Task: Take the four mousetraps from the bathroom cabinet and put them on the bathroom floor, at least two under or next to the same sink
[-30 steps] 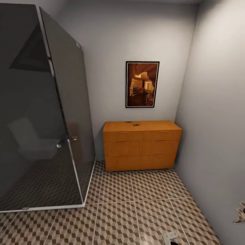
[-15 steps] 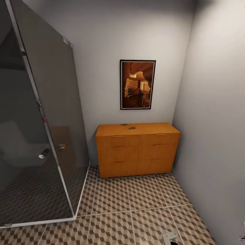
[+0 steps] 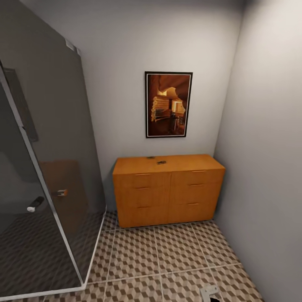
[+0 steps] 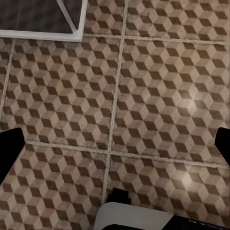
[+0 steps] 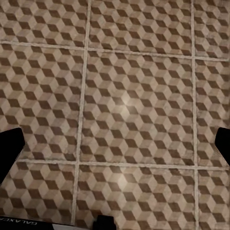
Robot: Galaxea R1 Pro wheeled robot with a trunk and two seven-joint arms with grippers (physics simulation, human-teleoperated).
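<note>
The view has swung and closed in on the bathroom floor (image 3: 167,251) and cabinet (image 3: 167,191) — the approach is nearly done. Small dark mousetraps (image 3: 161,162) lie on its top. Both grippers — left gripper (image 4: 115,143), right gripper (image 5: 115,143) — hang spread wide over tile, holding nothing.

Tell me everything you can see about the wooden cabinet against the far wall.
The cabinet is a low, wide chest of orange-brown wood with a flat top and six drawer fronts in two columns of three, each with a slim handle. All drawers look shut. It stands upright on the patterned tile floor, its back to the grey wall, below a framed picture, its right end near the side wall. Small dark items lie on its top, too small to identify.
</note>
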